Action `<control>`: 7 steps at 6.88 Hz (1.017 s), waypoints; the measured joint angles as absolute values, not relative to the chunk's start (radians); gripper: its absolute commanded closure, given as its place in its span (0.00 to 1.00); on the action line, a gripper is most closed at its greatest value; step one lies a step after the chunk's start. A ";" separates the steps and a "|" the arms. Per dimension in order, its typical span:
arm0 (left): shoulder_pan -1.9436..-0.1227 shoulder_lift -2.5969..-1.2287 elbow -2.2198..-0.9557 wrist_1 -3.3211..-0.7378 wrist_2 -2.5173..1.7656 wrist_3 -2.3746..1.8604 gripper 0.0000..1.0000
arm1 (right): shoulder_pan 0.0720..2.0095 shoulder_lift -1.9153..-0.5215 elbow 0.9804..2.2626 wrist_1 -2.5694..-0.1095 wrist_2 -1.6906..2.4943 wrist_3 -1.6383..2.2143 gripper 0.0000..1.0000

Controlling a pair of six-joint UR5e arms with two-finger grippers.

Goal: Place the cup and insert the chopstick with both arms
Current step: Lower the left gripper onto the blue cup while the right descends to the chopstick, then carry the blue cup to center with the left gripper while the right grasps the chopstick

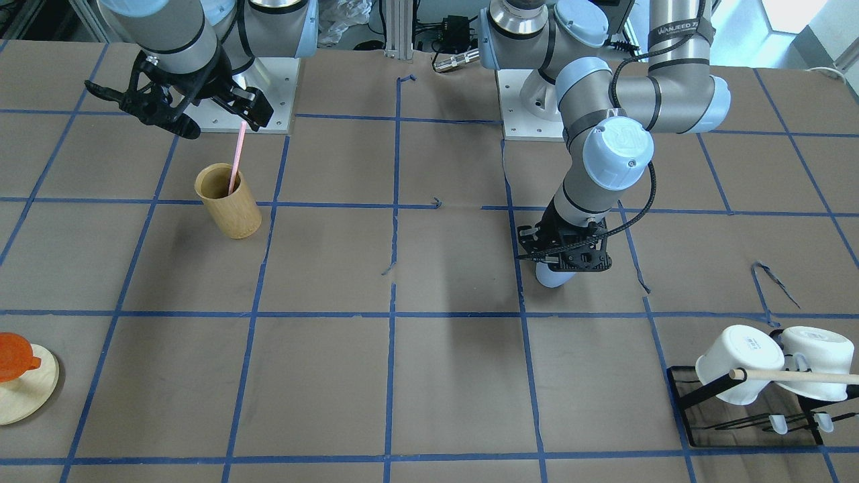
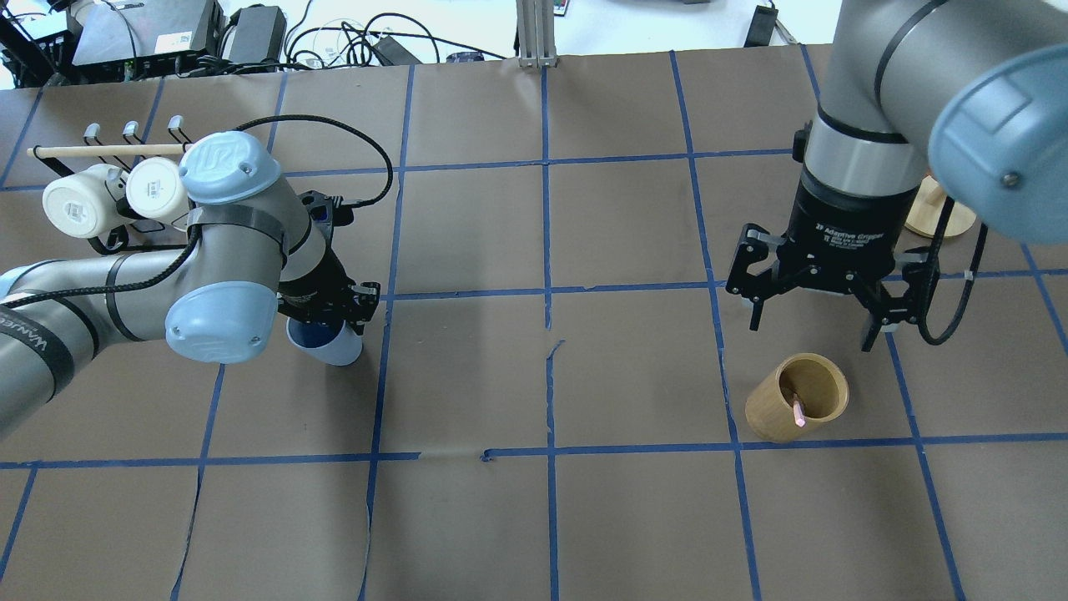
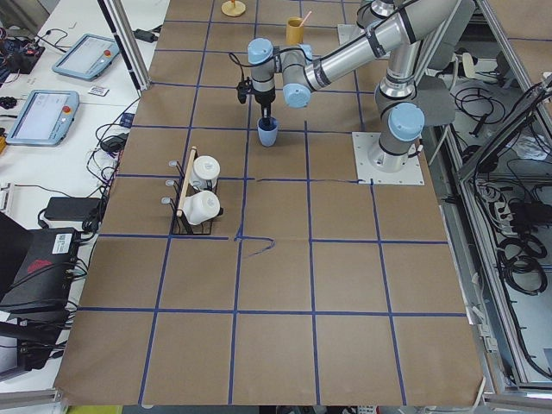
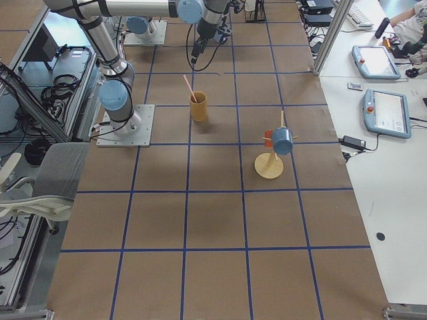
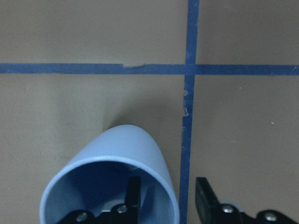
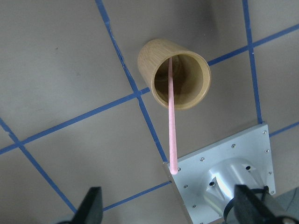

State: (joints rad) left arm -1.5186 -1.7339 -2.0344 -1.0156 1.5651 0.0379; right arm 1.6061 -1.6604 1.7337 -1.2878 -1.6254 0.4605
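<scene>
you are looking at a task that seems about half done: on the table [image 1: 456, 376] the holder [image 2: 772, 417] is standing upright with the chopstick [image 6: 171, 121] leaning inside. the cup [image 5: 126, 149] is not yet gripped, and whether it is touching the table is unclear. the right gripper [image 2: 813, 330] is hanging above the holder, fingers spread and empty. the left gripper [image 5: 168, 193] is pointing down, closing on the cup's rim with 1 finger inside.

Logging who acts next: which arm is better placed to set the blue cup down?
Left. The left gripper is closing on the rim of the blue cup, one finger inside; the right gripper hangs open near the bamboo holder, pink chopstick already inside.
</scene>
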 measured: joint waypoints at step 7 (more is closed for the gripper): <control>-1.733 -1.901 -1.687 -1.034 1.552 -0.301 1.00 | 1.540 -1.667 1.975 -1.428 -1.627 0.563 0.52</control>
State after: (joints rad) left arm -1.7328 -1.9007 -1.6875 -1.0342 1.5515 -0.3006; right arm 1.5398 -1.6674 1.9755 -1.4280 -1.6274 0.5632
